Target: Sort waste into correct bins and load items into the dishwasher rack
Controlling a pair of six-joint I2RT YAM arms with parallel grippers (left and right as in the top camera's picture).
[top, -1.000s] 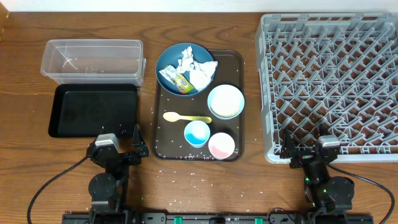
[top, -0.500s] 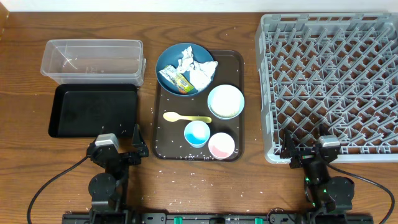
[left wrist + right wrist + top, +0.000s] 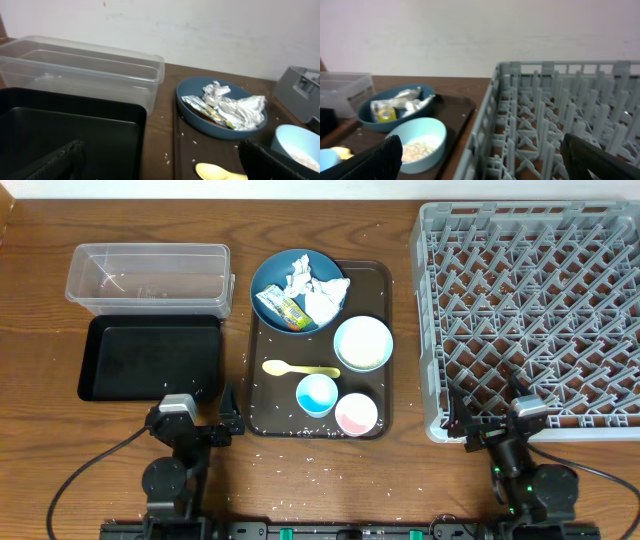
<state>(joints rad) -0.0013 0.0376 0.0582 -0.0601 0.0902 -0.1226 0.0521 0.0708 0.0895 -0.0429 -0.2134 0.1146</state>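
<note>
The dark-blue bowl (image 3: 299, 290) on the brown serving tray (image 3: 375, 280) holds crumpled white tissue (image 3: 318, 292) and a yellow-green wrapper (image 3: 283, 307). The white bowl (image 3: 362, 343) holds rice. A yellow spoon (image 3: 298, 368), blue cup (image 3: 317, 394) and pink cup (image 3: 356, 414) lie on the tray. The clear tub (image 3: 148, 277) and black tray (image 3: 150, 358) are at left; the grey rack (image 3: 530, 315) is at right. My left gripper (image 3: 229, 418) is open near the table's front, beside the black tray. My right gripper (image 3: 485, 420) is open at the rack's front edge. No orange stick shows.
Loose rice grains (image 3: 300, 463) are scattered on the table in front of the serving tray and on the tray itself. A wall stands behind the table. In the left wrist view the bowl (image 3: 220, 107) and tub (image 3: 85, 65) lie ahead.
Both grippers have shifted slightly; the left one has moved a little toward the serving tray. Nothing on the table has moved.
</note>
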